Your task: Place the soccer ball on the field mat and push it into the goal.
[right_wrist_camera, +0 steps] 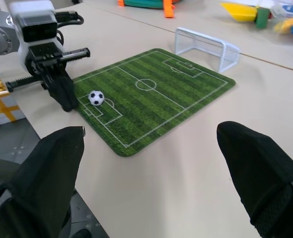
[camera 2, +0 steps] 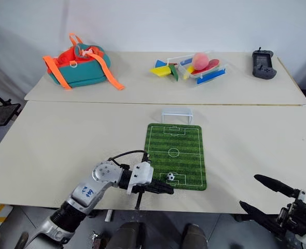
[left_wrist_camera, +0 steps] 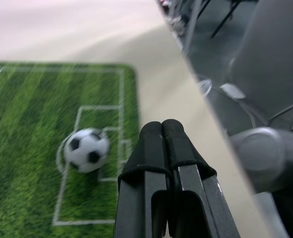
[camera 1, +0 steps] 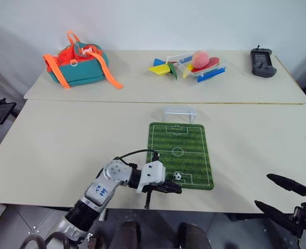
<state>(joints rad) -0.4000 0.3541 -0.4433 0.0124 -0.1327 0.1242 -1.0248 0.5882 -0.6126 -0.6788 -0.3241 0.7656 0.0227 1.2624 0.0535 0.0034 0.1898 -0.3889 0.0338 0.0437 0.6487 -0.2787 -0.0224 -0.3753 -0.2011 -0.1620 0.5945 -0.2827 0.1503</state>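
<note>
The soccer ball [camera 1: 177, 176], tiny and white with black patches, rests on the near penalty area of the green field mat [camera 1: 180, 153]. My left gripper [camera 1: 176, 188] is shut with nothing in it, its tips just in front of the ball at the mat's near edge; in the left wrist view the closed fingers [left_wrist_camera: 161, 136] sit beside the ball [left_wrist_camera: 86, 149]. The whitish goal [camera 1: 179, 113] stands past the mat's far end. My right gripper [camera 1: 271, 192] hangs open off the table's near right corner, well clear of the mat [right_wrist_camera: 151, 96].
On the far table sit a teal and orange bag [camera 1: 78, 65], a clear tray of coloured pieces with a pink ball [camera 1: 197, 65], and a black controller [camera 1: 262, 62]. The near table edge [camera 1: 231, 209] runs just under both grippers.
</note>
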